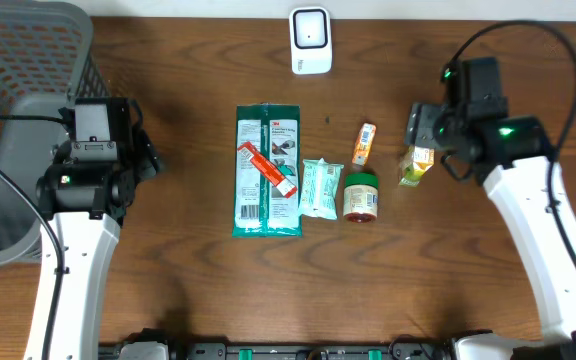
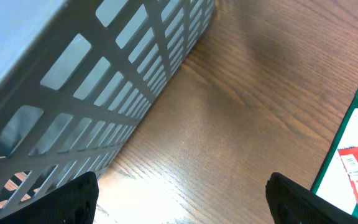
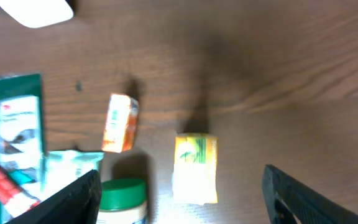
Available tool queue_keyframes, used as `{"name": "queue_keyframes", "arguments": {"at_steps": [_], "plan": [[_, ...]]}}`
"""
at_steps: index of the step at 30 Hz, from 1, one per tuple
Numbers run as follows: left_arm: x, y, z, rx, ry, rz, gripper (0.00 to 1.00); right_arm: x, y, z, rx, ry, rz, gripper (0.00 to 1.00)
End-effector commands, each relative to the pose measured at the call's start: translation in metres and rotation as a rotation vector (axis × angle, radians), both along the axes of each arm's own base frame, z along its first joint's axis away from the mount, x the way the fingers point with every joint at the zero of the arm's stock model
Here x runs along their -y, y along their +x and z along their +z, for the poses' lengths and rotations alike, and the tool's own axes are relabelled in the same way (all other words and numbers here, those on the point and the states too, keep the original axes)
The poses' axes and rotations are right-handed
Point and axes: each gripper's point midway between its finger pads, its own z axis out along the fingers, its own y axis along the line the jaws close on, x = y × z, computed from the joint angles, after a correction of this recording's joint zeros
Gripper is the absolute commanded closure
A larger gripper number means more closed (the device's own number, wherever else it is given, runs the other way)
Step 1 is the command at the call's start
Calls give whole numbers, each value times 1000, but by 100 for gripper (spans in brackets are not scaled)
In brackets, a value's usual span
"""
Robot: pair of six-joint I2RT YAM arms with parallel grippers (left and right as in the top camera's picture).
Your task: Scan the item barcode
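wood table (image 1: 188,290): yellow carton (image 3: 195,163) lies free, right gripper (image 3: 182,177) spread (blurry view).

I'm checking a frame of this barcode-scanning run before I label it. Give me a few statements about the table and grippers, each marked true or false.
1. The red-orange packet lies on top of the large green package. True.
2. The right gripper is clamped on the yellow box. False: its jaws stand wide open and the box is not gripped.
3. The white scanner sits inside the grey basket. False: it stands on the table, well apart from the basket.
4. The left gripper is open with nothing between its fingers. True.
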Motion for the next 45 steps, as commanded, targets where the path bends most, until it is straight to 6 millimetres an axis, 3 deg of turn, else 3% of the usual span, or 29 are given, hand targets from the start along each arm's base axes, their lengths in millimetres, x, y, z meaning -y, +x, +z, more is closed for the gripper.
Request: {"name": "queue_keyframes", "arguments": {"at_steps": [1,5,8,12,17,24,32,45], "plan": [[-4,0,5,8,16,5,13,7,3,34,20,65,-46,20],[-4,0,5,8,16,5,13,14,5,46,-77,156,-43,16],[-4,0,5,8,16,5,13,21,11,42,-141,220,-34,14],[-4,0,5,8,16,5,13,26,15,12,-246,276,-32,12],[-4,0,5,8,16,5,13,14,17,-36,-408,325,-24,11],[-4,0,5,8,16,5,13,4,21,-78,-528,348,-21,23],[-4,0,5,8,16,5,13,18,16,-91,-560,246,-53,38],[-4,0,5,8,16,5,13,16,8,-119,-592,216,-48,41]]}}
